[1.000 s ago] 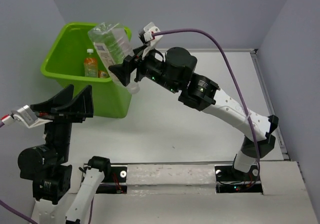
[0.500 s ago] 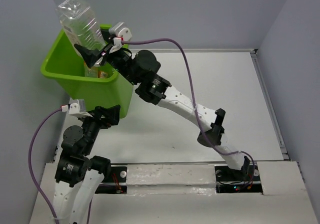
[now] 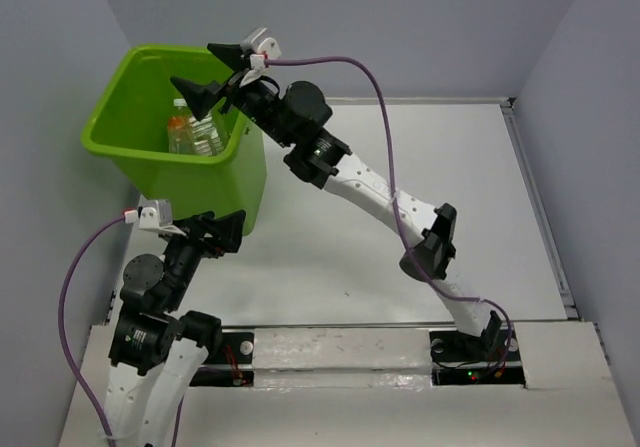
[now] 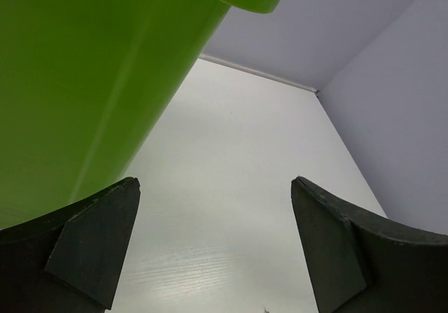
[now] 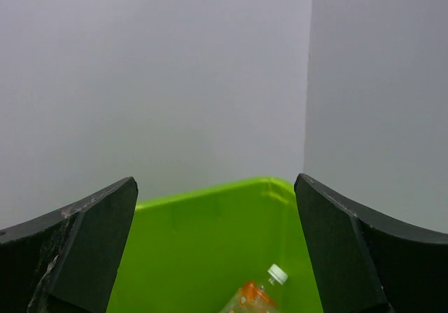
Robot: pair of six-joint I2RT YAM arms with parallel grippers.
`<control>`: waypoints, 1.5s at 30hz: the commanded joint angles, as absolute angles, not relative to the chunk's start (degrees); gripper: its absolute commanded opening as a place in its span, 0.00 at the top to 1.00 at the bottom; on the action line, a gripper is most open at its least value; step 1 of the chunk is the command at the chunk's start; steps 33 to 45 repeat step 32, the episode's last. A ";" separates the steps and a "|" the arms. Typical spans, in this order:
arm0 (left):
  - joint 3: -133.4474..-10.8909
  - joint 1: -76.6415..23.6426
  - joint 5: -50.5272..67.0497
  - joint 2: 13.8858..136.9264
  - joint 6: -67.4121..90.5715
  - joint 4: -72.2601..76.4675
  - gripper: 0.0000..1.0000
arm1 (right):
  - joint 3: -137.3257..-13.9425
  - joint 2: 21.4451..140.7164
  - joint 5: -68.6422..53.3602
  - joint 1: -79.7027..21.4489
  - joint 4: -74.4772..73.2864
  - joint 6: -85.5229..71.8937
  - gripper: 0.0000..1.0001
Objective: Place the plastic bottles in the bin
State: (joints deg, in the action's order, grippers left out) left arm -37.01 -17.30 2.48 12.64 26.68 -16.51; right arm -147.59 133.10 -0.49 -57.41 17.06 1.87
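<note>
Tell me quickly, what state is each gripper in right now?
Left gripper: open, holding nothing, beside the bin's outer wall.
Right gripper: open, holding nothing, above the bin.

The right arm [image 3: 372, 193] reaches out long toward the bin [image 3: 205, 189], and the right tool [image 3: 192, 64] hangs over the bin's right rim, jaws wide apart, holding nothing. The left arm [image 3: 150, 302] sits folded low; the left tool [image 3: 237, 232] gapes just beside the bin's front wall

The bin [image 3: 205, 182] is lime green, the bottle [image 5: 250, 299] lying in it is orange with a white cap, the worktop [image 3: 420, 167] is plain white, the walls [image 3: 400, 17] are pale lavender-grey, the cable [image 3: 330, 64] is purple, and the right gripper [image 3: 195, 67] is black.
</note>
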 commanded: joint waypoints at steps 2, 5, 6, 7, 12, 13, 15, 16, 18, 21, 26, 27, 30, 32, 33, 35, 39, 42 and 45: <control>-37.53 -16.97 5.71 13.97 25.58 -13.36 0.01 | -139.77 117.62 -5.36 -58.18 21.71 0.53 0.00; -37.62 -16.87 8.16 14.41 24.70 -12.48 0.01 | -127.30 108.05 -2.82 -57.66 22.85 0.96 0.00; -37.53 -16.87 10.44 14.50 24.35 -11.96 0.01 | -118.22 101.84 -1.77 -57.66 23.72 1.31 0.02; -37.53 -16.87 11.68 14.68 24.17 -11.43 0.01 | -112.64 98.12 -0.80 -57.66 24.95 1.84 0.05; -37.01 -16.87 22.12 16.78 23.73 -5.82 0.01 | -75.56 73.87 15.40 -57.66 34.27 4.05 0.90; -36.57 -16.87 23.89 16.87 23.90 -4.32 0.01 | -69.93 69.74 18.86 -57.66 34.10 3.17 1.00; -35.16 -16.87 29.41 18.01 24.96 -0.45 0.01 | -53.84 57.96 26.52 -57.66 32.53 0.89 1.00; -34.55 -16.87 31.44 18.63 25.13 1.74 0.01 | -49.09 54.09 28.46 -57.66 31.39 0.27 1.00; -32.70 -16.96 34.01 20.21 26.27 5.44 0.01 | -38.09 43.28 34.70 -57.66 24.29 -5.96 1.00; -29.98 -17.05 37.34 22.06 28.91 9.30 0.01 | -28.96 30.27 39.10 -57.66 13.90 -14.40 0.74; -26.46 -17.58 39.73 24.95 33.04 18.10 0.01 | -24.95 18.29 40.17 -57.66 8.36 -15.65 0.00; -26.63 -17.84 39.47 25.31 33.22 18.80 0.01 | -25.92 17.59 40.08 -57.66 8.00 -14.77 0.00; -29.00 -18.63 38.76 27.24 32.08 19.34 0.01 | -31.10 18.10 40.43 -57.66 6.51 -11.70 0.00; -32.32 -19.25 38.15 28.99 31.82 19.77 0.01 | -35.91 18.89 39.03 -57.66 5.89 -9.33 0.00; -32.32 -19.25 38.15 28.99 31.82 19.77 0.01 | -35.91 18.89 39.03 -57.66 5.89 -9.33 0.00; -32.32 -19.25 38.15 28.99 31.82 19.77 0.01 | -35.91 18.89 39.03 -57.66 5.89 -9.33 0.00; -32.32 -19.25 38.15 28.99 31.82 19.77 0.01 | -35.91 18.89 39.03 -57.66 5.89 -9.33 0.00; -32.32 -19.25 38.15 28.99 31.82 19.77 0.01 | -35.91 18.89 39.03 -57.66 5.89 -9.33 0.00; -32.32 -19.25 38.15 28.99 31.82 19.77 0.01 | -35.91 18.89 39.03 -57.66 5.89 -9.33 0.00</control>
